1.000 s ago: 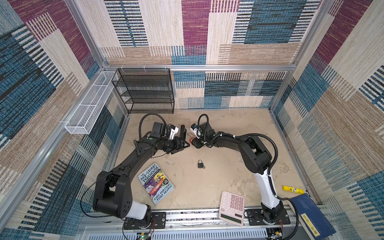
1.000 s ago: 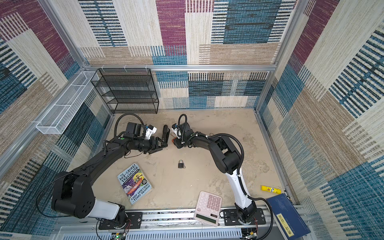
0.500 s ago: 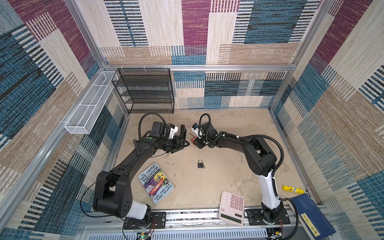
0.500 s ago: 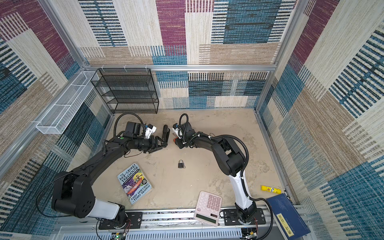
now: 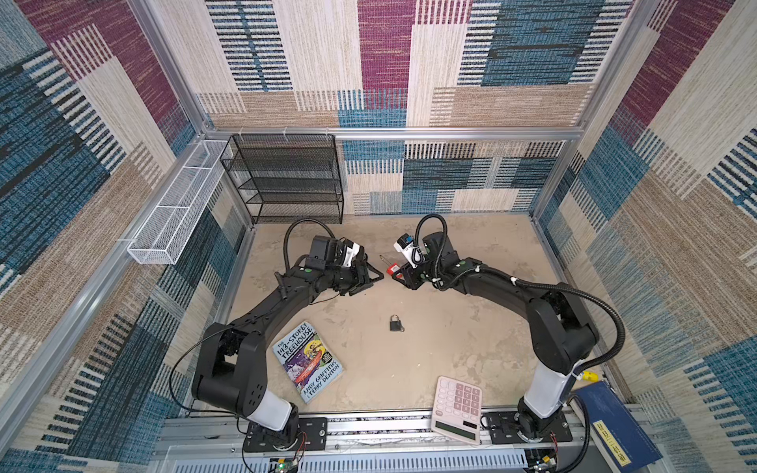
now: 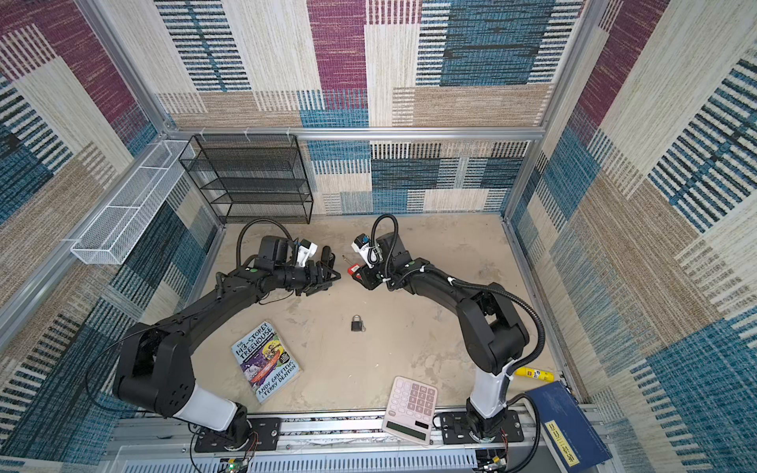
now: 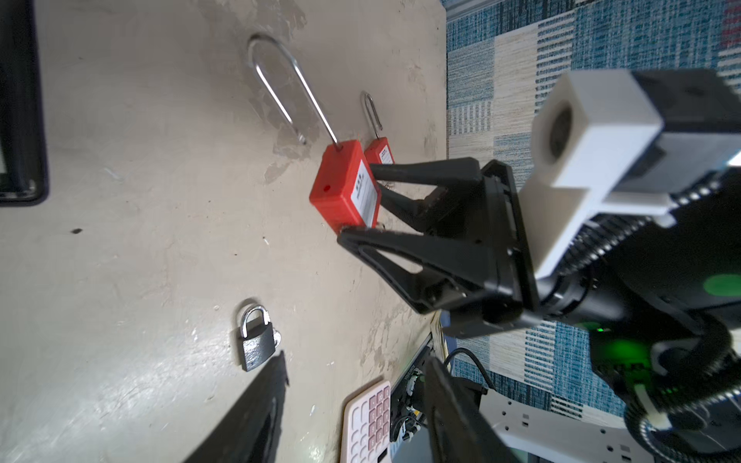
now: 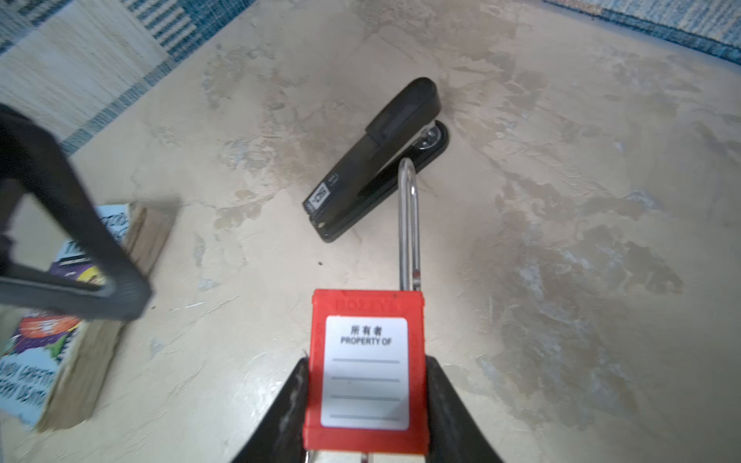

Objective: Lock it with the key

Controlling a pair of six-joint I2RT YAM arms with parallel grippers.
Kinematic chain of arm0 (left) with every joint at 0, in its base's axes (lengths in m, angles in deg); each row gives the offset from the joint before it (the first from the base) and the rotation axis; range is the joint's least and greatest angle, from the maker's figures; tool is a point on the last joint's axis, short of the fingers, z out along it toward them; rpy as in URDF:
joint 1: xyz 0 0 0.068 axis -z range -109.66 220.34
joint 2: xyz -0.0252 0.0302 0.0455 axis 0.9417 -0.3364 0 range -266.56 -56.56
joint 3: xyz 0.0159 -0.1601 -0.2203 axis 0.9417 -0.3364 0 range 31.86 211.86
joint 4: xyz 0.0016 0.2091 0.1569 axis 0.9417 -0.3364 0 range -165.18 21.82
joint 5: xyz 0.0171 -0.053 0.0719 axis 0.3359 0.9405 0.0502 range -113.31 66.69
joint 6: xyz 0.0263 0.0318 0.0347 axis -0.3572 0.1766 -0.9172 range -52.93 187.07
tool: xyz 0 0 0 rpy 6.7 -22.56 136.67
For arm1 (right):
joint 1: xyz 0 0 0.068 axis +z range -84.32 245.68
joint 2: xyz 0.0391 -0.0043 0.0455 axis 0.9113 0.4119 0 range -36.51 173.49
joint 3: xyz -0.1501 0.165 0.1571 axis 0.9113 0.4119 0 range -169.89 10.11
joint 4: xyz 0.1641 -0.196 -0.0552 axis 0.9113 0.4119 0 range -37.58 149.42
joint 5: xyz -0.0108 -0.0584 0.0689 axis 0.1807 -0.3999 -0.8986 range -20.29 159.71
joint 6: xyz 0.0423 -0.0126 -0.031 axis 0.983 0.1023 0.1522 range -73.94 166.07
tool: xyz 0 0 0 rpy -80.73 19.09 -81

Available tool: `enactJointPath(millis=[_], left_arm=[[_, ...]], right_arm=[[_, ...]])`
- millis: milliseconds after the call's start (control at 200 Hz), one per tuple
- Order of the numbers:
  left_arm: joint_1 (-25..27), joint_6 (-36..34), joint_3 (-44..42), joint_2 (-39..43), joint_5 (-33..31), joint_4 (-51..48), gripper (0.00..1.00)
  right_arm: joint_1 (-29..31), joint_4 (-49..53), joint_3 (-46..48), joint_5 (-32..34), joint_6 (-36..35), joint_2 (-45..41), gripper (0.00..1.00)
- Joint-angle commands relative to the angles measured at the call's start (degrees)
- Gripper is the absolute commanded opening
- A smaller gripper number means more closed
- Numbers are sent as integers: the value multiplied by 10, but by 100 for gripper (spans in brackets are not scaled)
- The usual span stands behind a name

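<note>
**Top views.** The right gripper [image 5: 399,275] pinched the red padlock [image 5: 392,269] toward twelve o'clock of the floor [image 5: 471,327]. The left gripper [image 5: 372,273] faced it from nine o'clock, near but apart, its jaws spread and empty. A small black padlock [image 5: 395,324] lay at six o'clock from the red one, well apart from both arms. A book [image 5: 308,362] lay at seven o'clock of the floor and a calculator [image 5: 458,403] at five o'clock.

**Left wrist view.** The right gripper's fingers [image 7: 417,172] pressed on opposite sides of the red body. The long shackle [image 7: 288,88] stood open: one leg entered the body, and the other ended free just beside it. A second red shape [image 7: 380,151] with its own loop showed just behind, but what it was could not be told. A silvery piece [image 7: 276,336], possibly a key, touched the black padlock.

**Right wrist view.** The labelled face of the red padlock was turned to the camera, clamped between the fingers. Bits of metal showed under the body, too cropped to name. A black stapler [image 8: 377,160] lay beyond the shackle.

**Progress (judged).** The lock was grasped and presented. The shackle was not yet pressed home, and no key was seen at work. Closing the shackle and turning the key remained, probably a job for the empty left gripper.
</note>
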State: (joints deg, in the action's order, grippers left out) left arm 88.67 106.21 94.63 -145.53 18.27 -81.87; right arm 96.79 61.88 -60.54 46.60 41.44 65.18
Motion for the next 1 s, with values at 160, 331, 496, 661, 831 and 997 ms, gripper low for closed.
enactJointPath(millis=[160, 331, 496, 661, 831, 997], left_arm=[[31, 25, 28, -32, 18, 40, 53], [36, 34, 41, -41, 13, 46, 53], [49, 37, 54, -53, 18, 46, 53], [64, 37, 62, -62, 19, 46, 52], [67, 35, 66, -59, 16, 47, 48], [68, 41, 66, -61, 25, 57, 42]], right_arm=[[0, -48, 62, -39, -8, -73, 34], [0, -52, 88, -33, -13, -107, 34], [0, -59, 102, -49, -11, -127, 34], [0, -60, 102, -56, -9, -133, 34], [0, -63, 105, -59, -7, -139, 35], [0, -71, 113, -72, -6, -145, 35]])
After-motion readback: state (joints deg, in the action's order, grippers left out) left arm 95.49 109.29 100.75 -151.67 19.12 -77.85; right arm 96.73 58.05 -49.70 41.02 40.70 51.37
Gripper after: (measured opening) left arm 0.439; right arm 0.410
